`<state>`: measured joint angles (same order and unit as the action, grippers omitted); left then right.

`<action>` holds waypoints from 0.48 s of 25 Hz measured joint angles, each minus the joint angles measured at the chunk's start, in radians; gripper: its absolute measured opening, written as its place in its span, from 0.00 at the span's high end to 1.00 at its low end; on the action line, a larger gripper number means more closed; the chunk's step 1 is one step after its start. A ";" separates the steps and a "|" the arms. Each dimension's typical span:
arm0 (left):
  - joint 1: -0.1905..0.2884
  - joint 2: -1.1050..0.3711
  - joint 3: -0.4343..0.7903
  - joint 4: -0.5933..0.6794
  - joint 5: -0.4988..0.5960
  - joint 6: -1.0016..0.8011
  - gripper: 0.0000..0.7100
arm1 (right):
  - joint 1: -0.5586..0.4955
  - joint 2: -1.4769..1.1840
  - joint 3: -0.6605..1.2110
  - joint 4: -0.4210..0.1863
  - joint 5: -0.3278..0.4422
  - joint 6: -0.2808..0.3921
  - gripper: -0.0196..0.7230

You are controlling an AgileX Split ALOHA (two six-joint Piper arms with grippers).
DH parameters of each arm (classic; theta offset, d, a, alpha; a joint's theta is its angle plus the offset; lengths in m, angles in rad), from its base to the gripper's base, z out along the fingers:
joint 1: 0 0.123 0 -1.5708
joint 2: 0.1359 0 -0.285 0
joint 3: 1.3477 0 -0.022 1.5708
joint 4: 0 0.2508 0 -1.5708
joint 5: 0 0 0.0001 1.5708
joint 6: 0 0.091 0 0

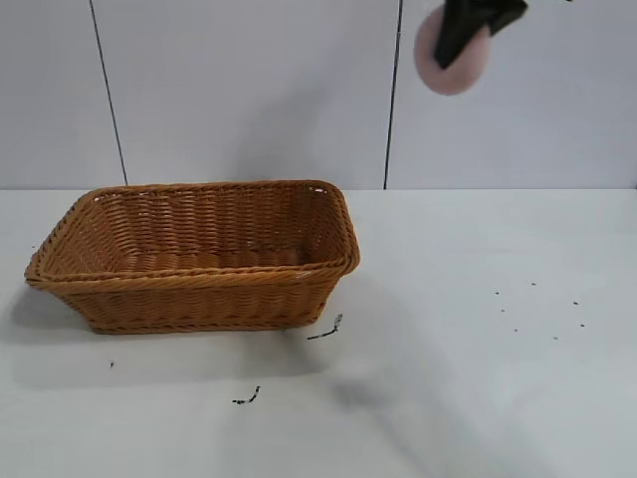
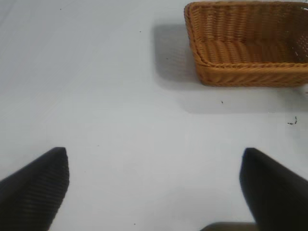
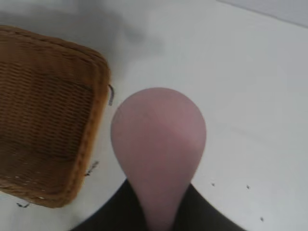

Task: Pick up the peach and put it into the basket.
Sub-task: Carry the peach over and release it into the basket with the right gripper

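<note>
The peach is a plain pale pink with no pattern showing. The black right pincer covers part of it. The basket is orange-brown wicker, woven in fine rows under a braided rim. The bench is white with small dark specks near the basket. The left pincer has black ribbed fingers.

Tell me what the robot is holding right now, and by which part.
The right gripper holds the peach by its upper end, high above the table. The left gripper is open and holds nothing.
</note>
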<state>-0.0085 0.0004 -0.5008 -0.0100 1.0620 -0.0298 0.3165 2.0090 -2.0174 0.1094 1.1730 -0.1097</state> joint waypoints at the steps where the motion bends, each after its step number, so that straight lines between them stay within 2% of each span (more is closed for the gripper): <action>1: 0.000 0.000 0.000 0.000 0.000 0.000 0.02 | 0.034 0.017 -0.023 0.000 0.011 0.001 0.95; 7: 0.000 0.000 0.000 0.000 0.000 0.000 0.02 | 0.209 0.122 -0.082 0.005 0.002 0.003 0.95; 12: 0.000 0.000 0.000 0.000 0.000 0.000 0.02 | 0.271 0.251 -0.082 0.007 -0.101 0.004 0.95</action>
<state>-0.0085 0.0004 -0.5008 -0.0100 1.0620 -0.0298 0.5879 2.2605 -2.0992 0.1164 1.0718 -0.1057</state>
